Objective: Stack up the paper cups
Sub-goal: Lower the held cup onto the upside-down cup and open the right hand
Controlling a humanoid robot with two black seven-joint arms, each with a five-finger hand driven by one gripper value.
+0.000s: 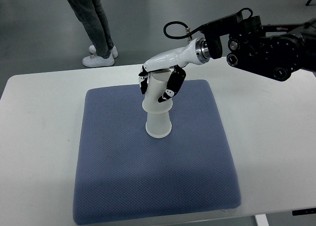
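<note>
Blue mat (148, 186) bears an upright paper cup with another held over it, apparently rim-down, right hand (160, 80) clasping the top.

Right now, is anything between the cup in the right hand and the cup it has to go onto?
Nothing visible. The right hand grips the upper paper cup, which is still held tilted over the upside-down lower cup on the blue mat. The mat around them is bare.
</note>
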